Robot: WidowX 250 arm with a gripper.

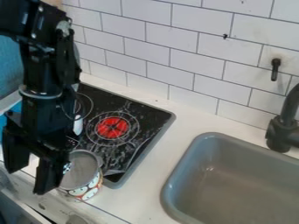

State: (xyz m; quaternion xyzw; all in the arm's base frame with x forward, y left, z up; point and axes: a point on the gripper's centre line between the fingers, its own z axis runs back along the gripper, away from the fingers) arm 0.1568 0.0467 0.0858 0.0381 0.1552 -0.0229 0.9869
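The black gripper (30,178) hangs at the left over the counter's front edge, its two fingers spread apart and nothing visible between them. Just right of its nearer finger stands an upright metal pot (81,175), open at the top, with a colourful patterned outside. That finger overlaps the pot's left side in view; whether they touch I cannot tell. The pot is at the front corner of the black stove top (139,118), which bears a red burner mark (112,127).
A grey sink (234,188) is set into the white counter (189,124) at the right, with a black faucet (283,131) behind it. A white tiled wall (192,57) runs along the back. Something white (78,126) stands behind the arm on the stove's left part.
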